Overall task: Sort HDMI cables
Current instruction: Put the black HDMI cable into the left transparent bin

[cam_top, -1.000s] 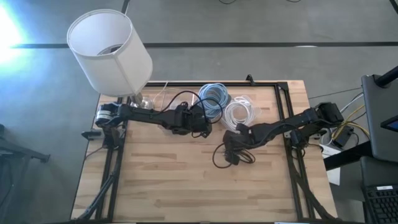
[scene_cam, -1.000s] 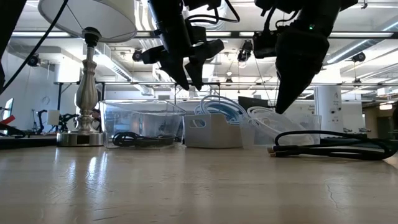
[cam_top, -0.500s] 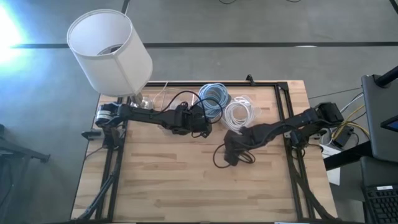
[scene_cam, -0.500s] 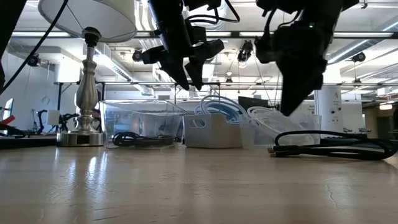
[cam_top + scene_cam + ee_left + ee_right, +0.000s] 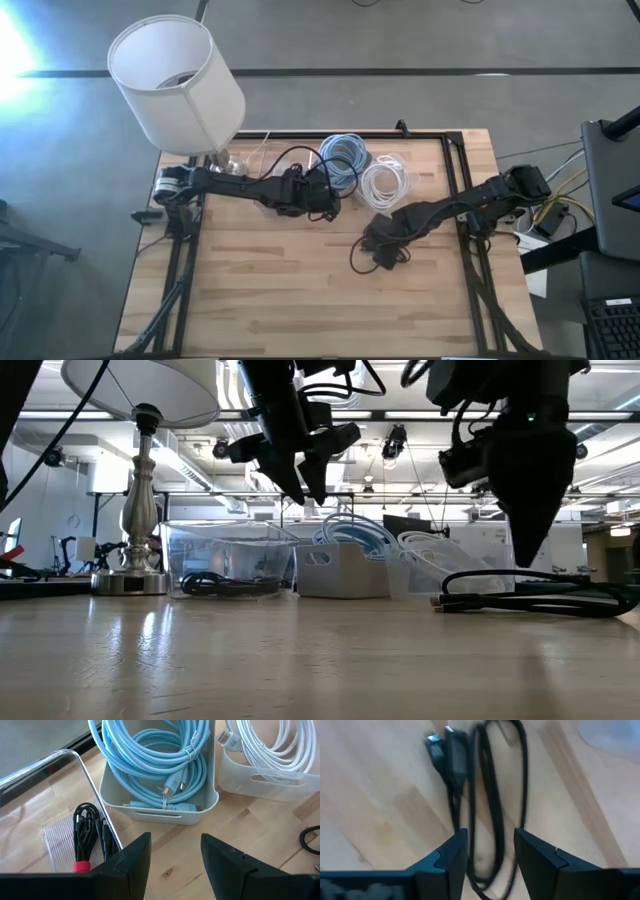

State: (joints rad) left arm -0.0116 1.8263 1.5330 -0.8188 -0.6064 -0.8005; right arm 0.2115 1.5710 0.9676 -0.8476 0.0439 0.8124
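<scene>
A loose black HDMI cable (image 5: 372, 262) lies in a flat loop on the wooden table, right of centre; it also shows in the low view (image 5: 540, 595). My right gripper (image 5: 380, 248) hangs open just above it, one finger on either side of the loop's strands (image 5: 490, 795); I cannot tell whether they touch. My left gripper (image 5: 325, 210) hovers open and empty before the tubs at the back. A light blue coil (image 5: 160, 760) lies in a white tub, a white coil (image 5: 270, 745) in the tub beside it, and a thin black bundle (image 5: 87, 835) in a clear tub.
A white-shaded lamp (image 5: 175, 85) stands at the table's far left corner, its base (image 5: 130, 580) beside the clear tub (image 5: 230, 560). The three tubs stand in a row along the far edge. Bare wood reaches to the near edge (image 5: 300, 320).
My right gripper has gone toward the table's right edge and down, and now hangs low over the black cable on the table.
</scene>
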